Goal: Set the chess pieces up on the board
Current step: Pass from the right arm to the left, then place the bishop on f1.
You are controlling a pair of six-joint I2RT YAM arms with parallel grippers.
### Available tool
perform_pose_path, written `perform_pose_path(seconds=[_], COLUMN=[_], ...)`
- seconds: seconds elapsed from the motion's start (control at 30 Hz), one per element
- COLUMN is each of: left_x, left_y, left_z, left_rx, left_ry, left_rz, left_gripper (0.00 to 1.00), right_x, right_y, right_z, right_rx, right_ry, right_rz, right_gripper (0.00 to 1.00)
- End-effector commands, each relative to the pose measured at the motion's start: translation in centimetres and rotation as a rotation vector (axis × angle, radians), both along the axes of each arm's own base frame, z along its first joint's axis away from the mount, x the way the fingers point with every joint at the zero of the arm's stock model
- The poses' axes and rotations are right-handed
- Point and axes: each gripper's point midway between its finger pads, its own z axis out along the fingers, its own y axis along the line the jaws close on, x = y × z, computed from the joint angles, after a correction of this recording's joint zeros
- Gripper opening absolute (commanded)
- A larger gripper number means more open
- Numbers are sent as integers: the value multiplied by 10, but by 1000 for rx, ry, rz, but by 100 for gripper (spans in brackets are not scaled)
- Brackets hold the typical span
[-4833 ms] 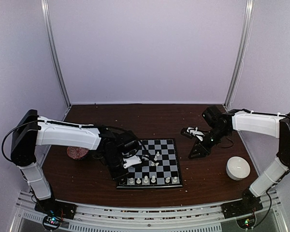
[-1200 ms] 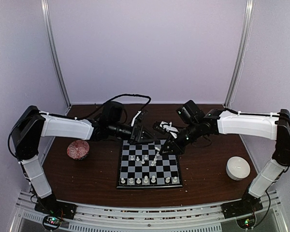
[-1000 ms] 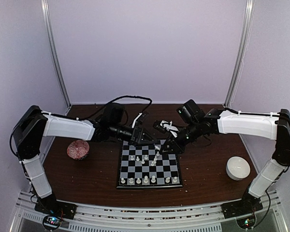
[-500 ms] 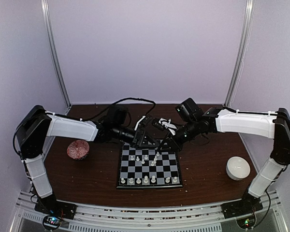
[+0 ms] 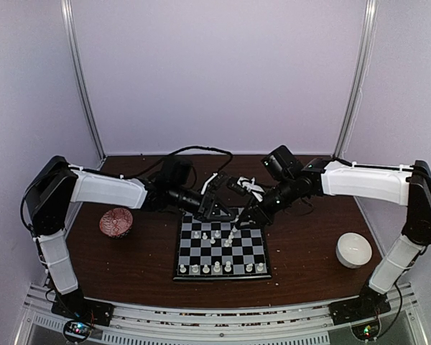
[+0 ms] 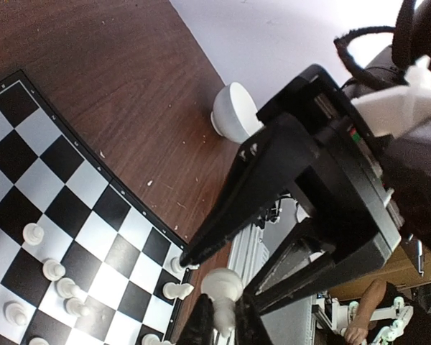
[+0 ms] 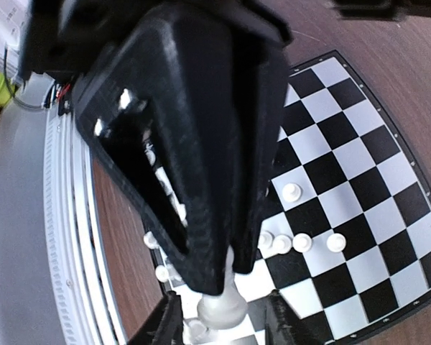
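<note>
- Your left claw (image 6: 224,322) is clenched on a small cream plastic chess piece (image 6: 223,286).
- Your right claw (image 7: 223,316) is released, with a finger on either side of that piece and a gap at each.
- The piece hangs above the far edge of the black-and-white checkered chessboard (image 5: 253,248), which lies on the dark brown tabletop (image 5: 309,273).
- Other cream pieces (image 5: 217,267) stand along the board's near row and around its middle.
</note>
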Motion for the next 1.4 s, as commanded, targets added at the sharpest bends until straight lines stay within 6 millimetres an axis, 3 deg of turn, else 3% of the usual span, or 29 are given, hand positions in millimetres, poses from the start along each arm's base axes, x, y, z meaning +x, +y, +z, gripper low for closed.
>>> perform_pose_path(seconds=[0.0,0.13,0.23,0.43,0.53,0.8,1.37], left_x=[3,5,2,-33,-44,-64,-80], left_y=[4,15,20,13,11,1,-27], left_z=[22,26,22,12,5,-22,-67], left_rx=[48,179,305,531,606,744,748], left_ry=[-152,-267,-388,-648,-695,-870,-906], left_rz=[-11,-20,-41,-228,-292,-440,-589], left_gripper=[4,4,4,4,5,5,6], right_x=[-10,-17,-10,23,37,50,44], right_y=[-34,-73,-97,-126,-137,-148,-145], right_z=[23,34,34,12,12,5,-5], right_rx=[16,30,65,83,55,20,14], right_ry=[-37,-10,8,3,-18,-30,33], right_rz=[37,23,-43,-221,-271,-315,-283], right_gripper=[46,51,53,54,54,54,53])
